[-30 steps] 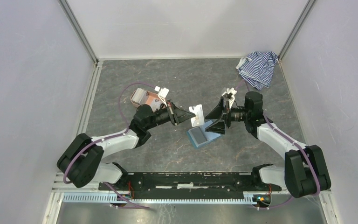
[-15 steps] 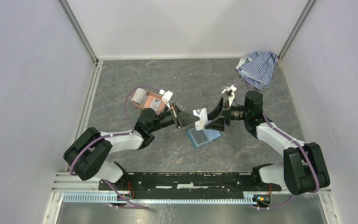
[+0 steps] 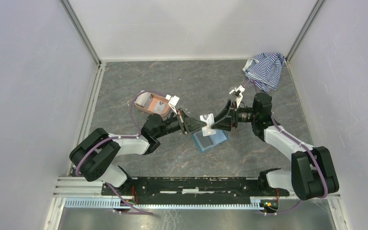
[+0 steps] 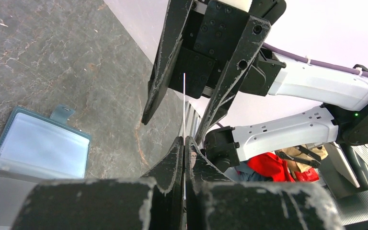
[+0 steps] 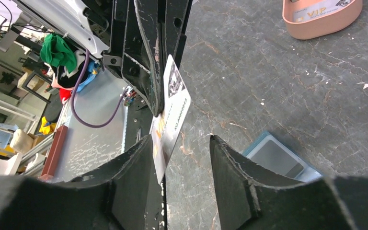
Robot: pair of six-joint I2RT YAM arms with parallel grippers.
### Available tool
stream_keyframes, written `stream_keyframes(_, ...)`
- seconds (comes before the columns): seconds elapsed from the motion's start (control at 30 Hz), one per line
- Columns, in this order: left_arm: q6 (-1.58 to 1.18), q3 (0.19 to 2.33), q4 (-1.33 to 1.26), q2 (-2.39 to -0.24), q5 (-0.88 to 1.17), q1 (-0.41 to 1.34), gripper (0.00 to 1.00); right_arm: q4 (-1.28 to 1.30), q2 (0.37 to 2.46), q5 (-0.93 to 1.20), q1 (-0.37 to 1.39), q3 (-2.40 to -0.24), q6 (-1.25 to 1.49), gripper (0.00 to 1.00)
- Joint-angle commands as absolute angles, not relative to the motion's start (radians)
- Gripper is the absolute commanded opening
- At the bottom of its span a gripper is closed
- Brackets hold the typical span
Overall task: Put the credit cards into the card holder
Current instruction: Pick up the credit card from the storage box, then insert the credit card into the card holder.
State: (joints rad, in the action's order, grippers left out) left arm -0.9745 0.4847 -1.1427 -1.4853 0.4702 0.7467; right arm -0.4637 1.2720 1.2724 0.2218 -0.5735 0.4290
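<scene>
pinching a card (image 5: 172, 110), left gripper (image 4: 184, 143) faces right gripper (image 5: 179, 141).

Centre of frame is crowded. The left tool (image 3: 194, 125) and right tool (image 3: 216, 123) meet nose to nose above the open card holder (image 3: 212, 140). The left pinches a credit card (image 3: 206, 120); the right's jaws straddle it with slim gaps, no passage between. Obstacles: pink tray (image 3: 149, 101) at centre-left, striped cloth (image 3: 265, 69) in the upper right corner. Bare desk (image 3: 196, 79) along the top and lower centre.
</scene>
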Motion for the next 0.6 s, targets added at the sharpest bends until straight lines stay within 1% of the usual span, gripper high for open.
stream_keyframes(0.0,-1.014,0.477,-1.237,-1.510,0.444,0.755,0.02,-0.540,1.274,1.294,0.218,-0.590,0.463,0.51)
stream_keyframes(0.1,-1.015,0.477,-1.242,-1.515,0.442,0.756,0.02,-0.541,1.273,1.295,0.218,-0.588,0.468,0.43)
stream_keyframes(0.17,-1.015,0.478,-1.244,-1.518,0.441,0.756,0.02,-0.547,1.279,1.300,0.218,-0.588,0.475,0.35)
stream_keyframes(0.33,-1.014,0.478,-1.259,-1.531,0.446,0.758,0.02,-0.569,1.288,1.314,0.219,-0.584,0.499,0.12)
stream_keyframes(0.4,-1.014,0.477,-1.268,-1.540,0.447,0.758,0.05,-0.574,1.292,1.320,0.219,-0.584,0.506,0.02)
stream_keyframes(0.43,-1.014,0.476,-1.273,-1.545,0.448,0.758,0.07,-0.574,1.293,1.322,0.220,-0.584,0.507,0.00)
stream_keyframes(0.57,-1.013,0.471,-1.272,-1.554,0.445,0.758,0.15,-0.575,1.287,1.327,0.218,-0.582,0.505,0.00)
